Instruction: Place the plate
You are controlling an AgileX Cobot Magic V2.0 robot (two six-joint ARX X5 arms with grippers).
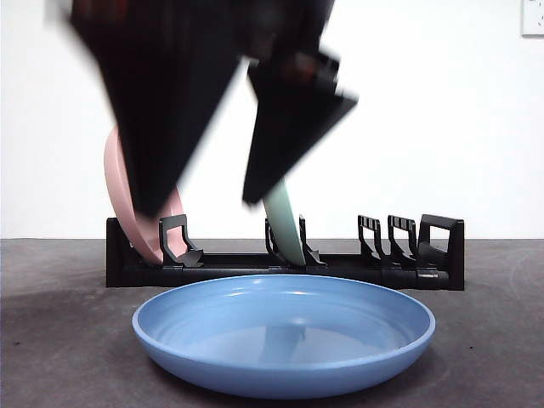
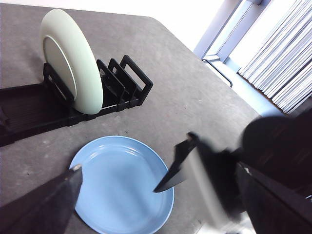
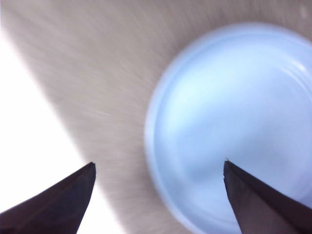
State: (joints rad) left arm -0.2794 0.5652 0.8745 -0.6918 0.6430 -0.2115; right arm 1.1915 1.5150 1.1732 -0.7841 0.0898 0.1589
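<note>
Blue plate (image 1: pixel 283 336) lay flat on counter (image 1: pixel 59 340), lower centre: likely rigid, slick, breakable; take its rim. Both grippers' jaws wide, empty.

Right gripper motion-blurred in front view, cut off by top edge. Pink plate (image 1: pixel 119 200) mostly hidden behind blurred jaw. Pale green plate (image 1: pixel 285 223) upper part covered. Blue plate (image 3: pixel 234 122) smeared, cropped in right wrist view.
</note>
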